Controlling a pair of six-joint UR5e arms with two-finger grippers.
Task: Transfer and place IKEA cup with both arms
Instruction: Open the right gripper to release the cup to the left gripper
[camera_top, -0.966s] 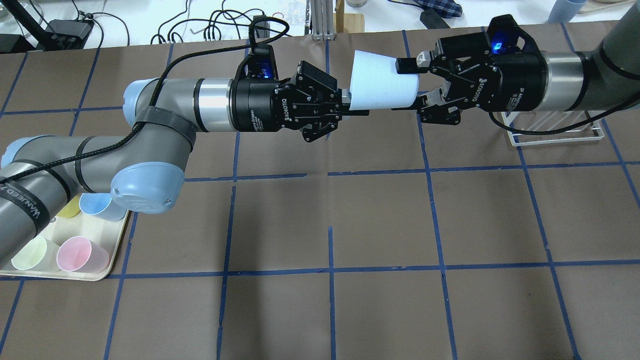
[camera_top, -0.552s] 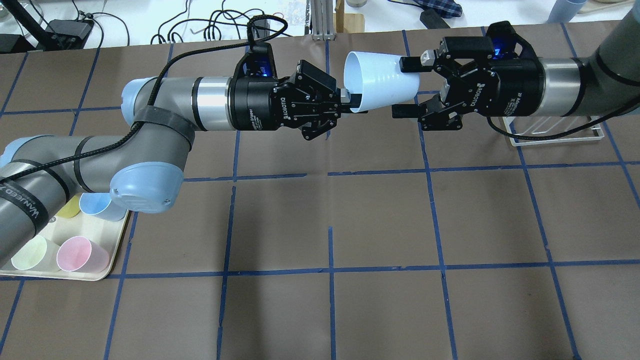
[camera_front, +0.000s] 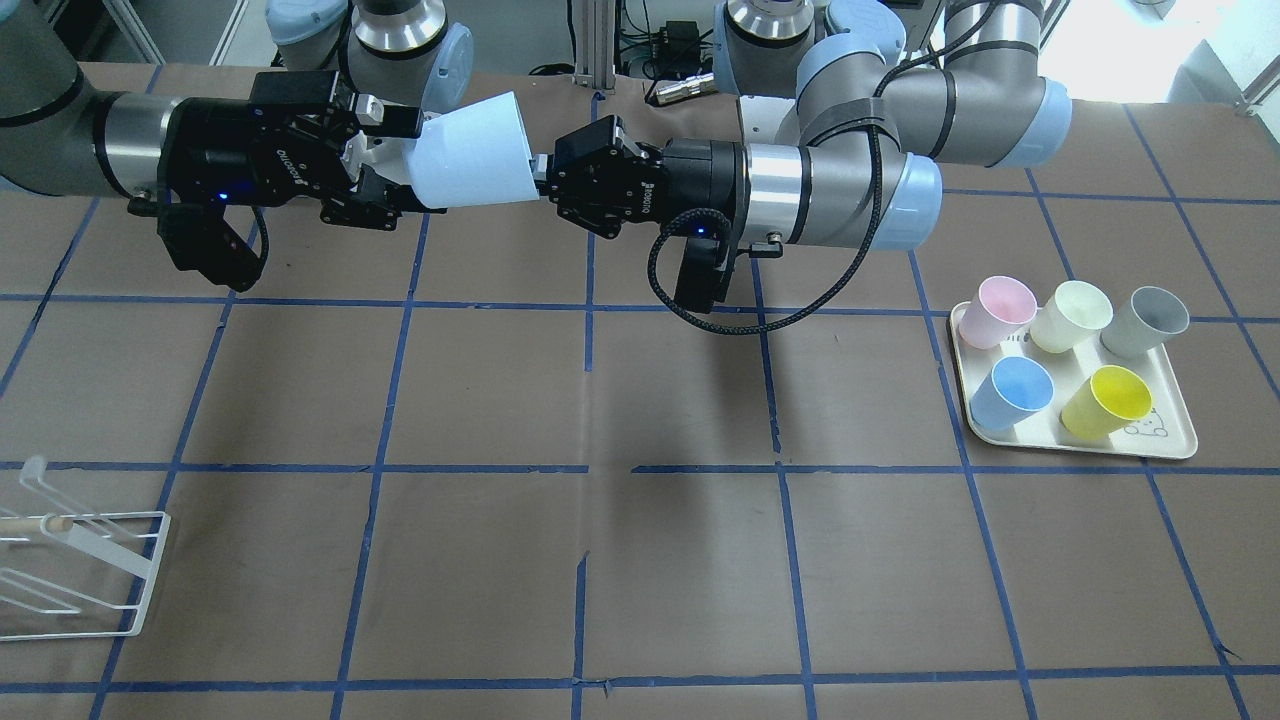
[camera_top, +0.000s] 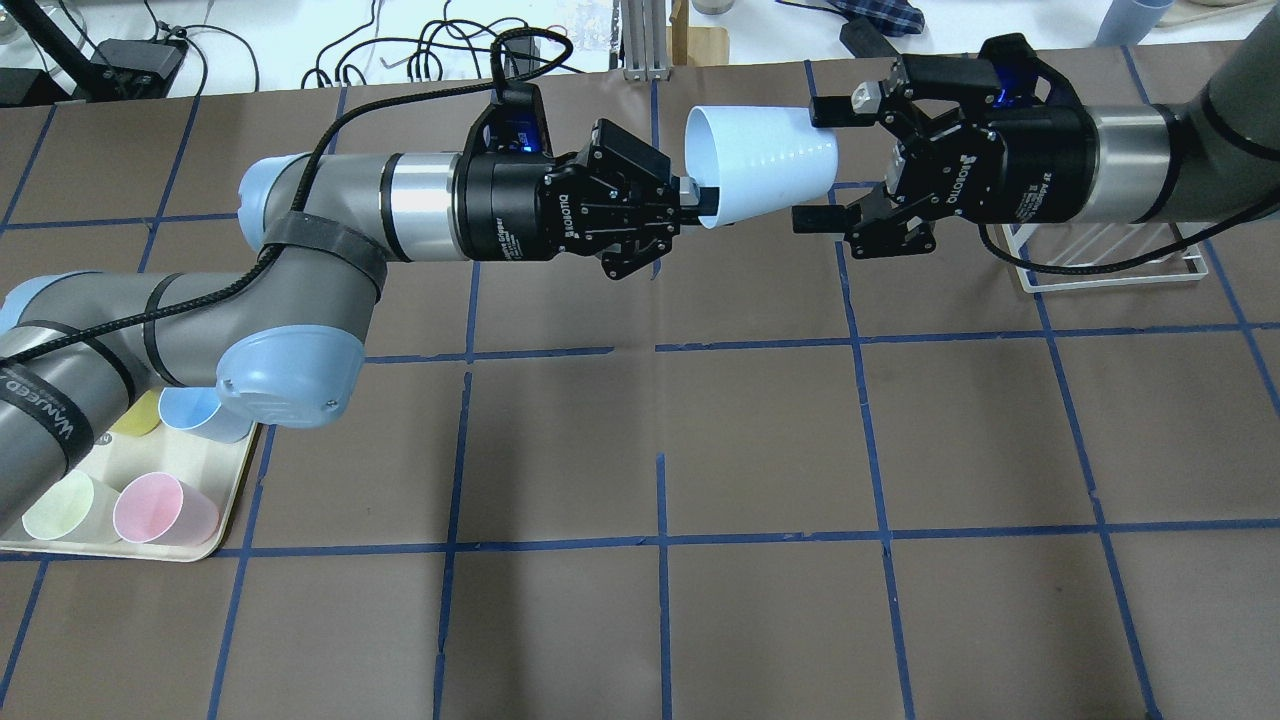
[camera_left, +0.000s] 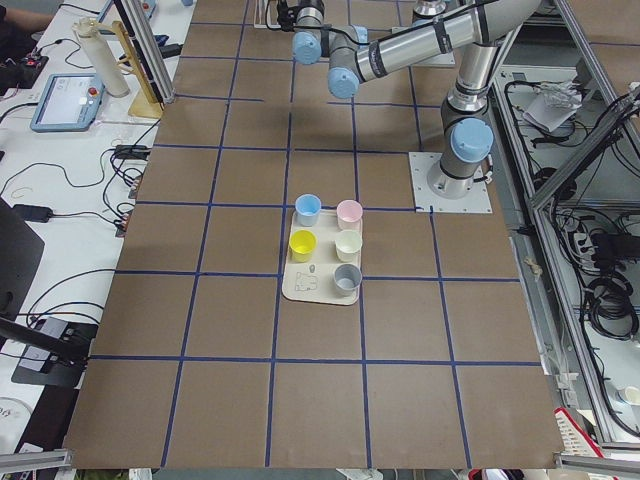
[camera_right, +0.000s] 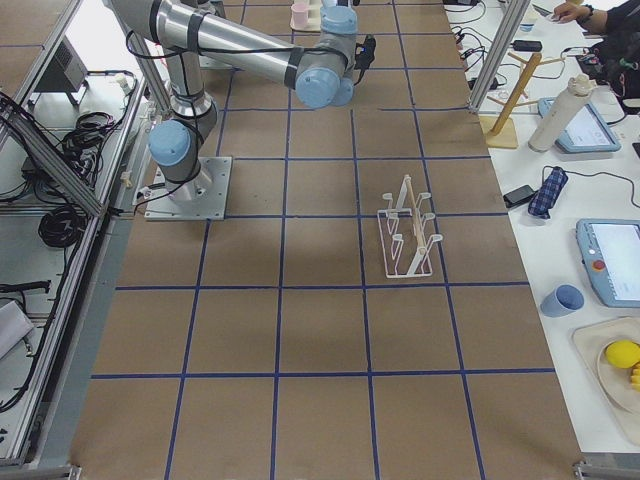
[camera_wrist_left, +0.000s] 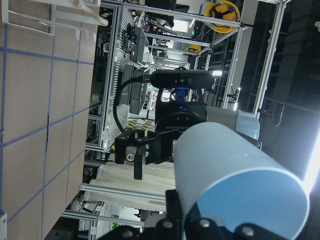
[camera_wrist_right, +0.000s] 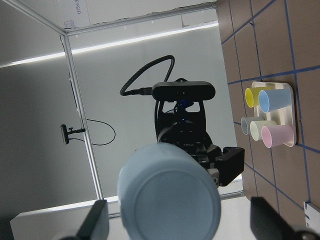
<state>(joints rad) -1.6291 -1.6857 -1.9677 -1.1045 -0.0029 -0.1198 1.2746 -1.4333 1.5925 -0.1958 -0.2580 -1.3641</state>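
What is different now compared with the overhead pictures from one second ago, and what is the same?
The right gripper has spread its fingers wider around the base of the IKEA cup. The cup has tilted, so its mouth now shows in the overhead view. The left gripper has closed on the cup's rim, and the tray of cups has not moved.

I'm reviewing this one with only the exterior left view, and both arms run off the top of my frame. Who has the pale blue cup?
Observer: The left gripper, shut on the rim of the IKEA cup; the cup lies sideways in the air.
Operator: And the other one?
Observer: The right gripper is open, its fingers straddling the cup's base.
Operator: Anywhere to put it?
Observer: A white wire rack stands on the table on the right arm's side.
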